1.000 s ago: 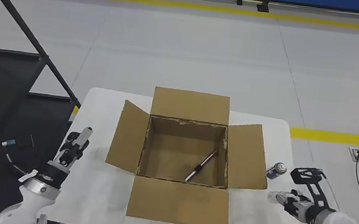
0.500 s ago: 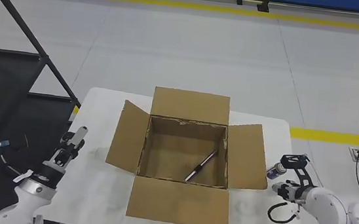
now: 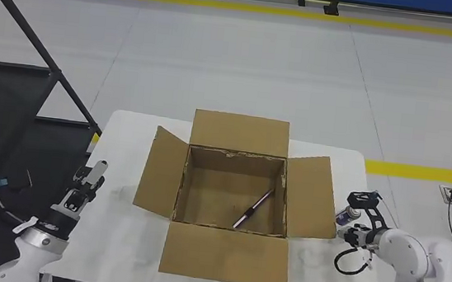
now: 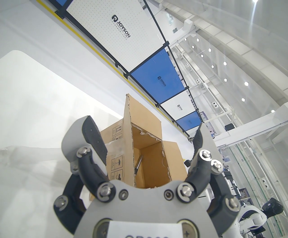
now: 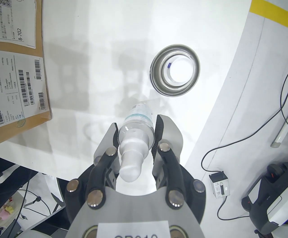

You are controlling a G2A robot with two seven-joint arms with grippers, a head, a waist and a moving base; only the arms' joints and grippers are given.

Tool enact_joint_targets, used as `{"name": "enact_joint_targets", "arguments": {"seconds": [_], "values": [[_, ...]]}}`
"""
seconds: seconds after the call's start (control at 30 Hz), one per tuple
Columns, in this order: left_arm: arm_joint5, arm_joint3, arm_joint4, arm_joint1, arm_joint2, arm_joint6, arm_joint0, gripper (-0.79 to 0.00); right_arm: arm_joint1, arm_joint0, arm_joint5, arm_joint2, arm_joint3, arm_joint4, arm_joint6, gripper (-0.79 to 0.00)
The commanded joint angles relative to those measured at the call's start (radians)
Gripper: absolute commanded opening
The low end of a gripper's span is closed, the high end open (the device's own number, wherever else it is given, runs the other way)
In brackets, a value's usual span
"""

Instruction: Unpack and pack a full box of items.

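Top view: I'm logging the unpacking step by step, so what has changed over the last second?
The right claw, opening around a small clear bottle, moved inward toward the box and now sits close beside the can, not touching it. The left claw, open, drew back slightly toward the near edge. The box, the pen inside it and the can kept their places.
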State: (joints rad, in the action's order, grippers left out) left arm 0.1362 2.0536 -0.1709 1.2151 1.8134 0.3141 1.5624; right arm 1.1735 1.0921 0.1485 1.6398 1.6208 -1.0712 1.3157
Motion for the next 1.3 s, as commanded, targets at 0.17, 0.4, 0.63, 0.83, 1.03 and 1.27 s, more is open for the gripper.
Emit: {"name": "enact_joint_targets", "arguments": {"seconds": [0.17,0.4,0.63,0.83,1.03,1.27], "values": [[0.013,0.000,0.001,-0.002,0.004,0.001,0.010,0.000,-0.008,0.022,-0.015,0.006,0.023,0.005,0.004,-0.311],[0.020,-0.002,0.008,-0.003,0.017,0.002,0.018,0.000,-0.014,0.123,-0.172,0.121,0.257,0.066,-0.038,-0.022],[0.036,-0.014,0.033,-0.005,0.032,0.000,0.030,0.000,-0.023,0.210,-0.147,0.196,0.639,0.136,-0.021,0.000],[0.061,-0.014,0.074,-0.004,0.052,-0.010,0.045,0.000,-0.037,0.012,-0.037,-0.025,0.721,0.126,0.100,0.000],[0.093,-0.027,0.115,-0.004,0.078,-0.012,0.071,0.000,-0.011,-0.402,-0.025,-0.427,0.452,0.126,0.217,0.000],[0.121,-0.046,0.165,-0.006,0.120,0.003,0.091,0.000,0.075,-0.752,-0.107,-0.770,0.011,0.224,0.190,0.000]]}}
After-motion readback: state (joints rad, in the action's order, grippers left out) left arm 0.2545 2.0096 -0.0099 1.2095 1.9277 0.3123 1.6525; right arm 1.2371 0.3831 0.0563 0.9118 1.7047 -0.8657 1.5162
